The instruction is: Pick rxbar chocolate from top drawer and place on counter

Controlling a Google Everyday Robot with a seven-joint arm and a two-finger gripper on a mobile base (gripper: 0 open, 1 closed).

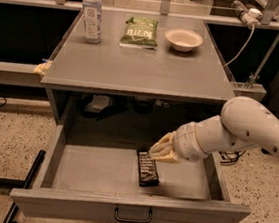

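The rxbar chocolate (148,169), a dark flat bar with pale lettering, lies on the floor of the open top drawer (97,169), right of centre. My gripper (159,151) reaches in from the right and hovers just above the bar's far end. The grey counter (140,63) spans the top of the cabinet above the drawer.
On the counter stand a water bottle (92,12) at the back left, a green snack bag (140,32) at the back middle and a white bowl (184,39) at the back right. The drawer's pull handle (132,216) faces me. A cable hangs at the right.
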